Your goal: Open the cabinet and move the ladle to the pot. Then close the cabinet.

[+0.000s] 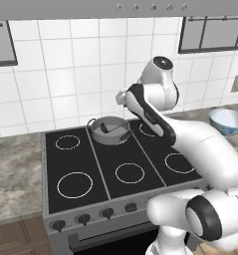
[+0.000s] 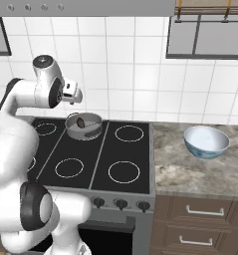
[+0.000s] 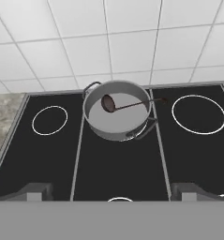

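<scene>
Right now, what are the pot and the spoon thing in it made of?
The pot looks like grey metal: smooth, dull walls with thin loop handles. The ladle is dark brown with a slim handle, maybe dark metal or plastic; the rendering doesn't settle it.

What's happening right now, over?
Gripper open, holding nothing. Ladle lies in pot, handle over the rim. Nothing in the way.

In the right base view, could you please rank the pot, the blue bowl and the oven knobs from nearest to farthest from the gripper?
1. Pot: on the stove's back burner, just below and right of the gripper.
2. Oven knobs: along the stove's front edge, well below.
3. Blue bowl: on the counter, far right.
</scene>
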Robot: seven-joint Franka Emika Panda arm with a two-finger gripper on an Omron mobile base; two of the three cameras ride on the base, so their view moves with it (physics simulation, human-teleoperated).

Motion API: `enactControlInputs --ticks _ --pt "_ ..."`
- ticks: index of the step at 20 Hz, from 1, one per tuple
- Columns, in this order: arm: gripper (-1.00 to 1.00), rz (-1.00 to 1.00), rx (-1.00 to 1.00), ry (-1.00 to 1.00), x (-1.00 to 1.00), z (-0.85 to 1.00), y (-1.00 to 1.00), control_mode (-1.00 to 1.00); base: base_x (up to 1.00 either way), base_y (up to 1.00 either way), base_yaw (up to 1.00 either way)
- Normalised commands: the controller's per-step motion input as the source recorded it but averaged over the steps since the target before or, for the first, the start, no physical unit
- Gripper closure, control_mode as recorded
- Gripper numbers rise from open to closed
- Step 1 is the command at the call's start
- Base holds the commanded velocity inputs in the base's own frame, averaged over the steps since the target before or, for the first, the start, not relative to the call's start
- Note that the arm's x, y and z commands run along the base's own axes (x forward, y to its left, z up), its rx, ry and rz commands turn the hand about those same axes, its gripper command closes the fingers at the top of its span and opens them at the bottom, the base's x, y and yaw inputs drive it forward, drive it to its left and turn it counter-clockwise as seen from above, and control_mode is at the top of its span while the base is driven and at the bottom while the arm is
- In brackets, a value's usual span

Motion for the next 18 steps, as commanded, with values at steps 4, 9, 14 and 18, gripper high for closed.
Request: enactControlInputs --ticks 4,9,14,18 --pt "-1.00 0.00 -0.01 0.00 -1.00 0.13 -0.28 -1.00 0.00 0.00 0.00" --pt "-1.00 0.00 -0.05 0.00 -1.00 0.00 -0.17 -1.00 0.00 0.00 0.00" --pt "-1.00 0.00 -0.08 0.00 -0.80 0.00 -0.08 -1.00 0.00 0.00 0.00" --pt "-1.00 0.00 -0.03 0.00 -0.21 0.01 0.00 1.00 -0.17 0.00 0.00"
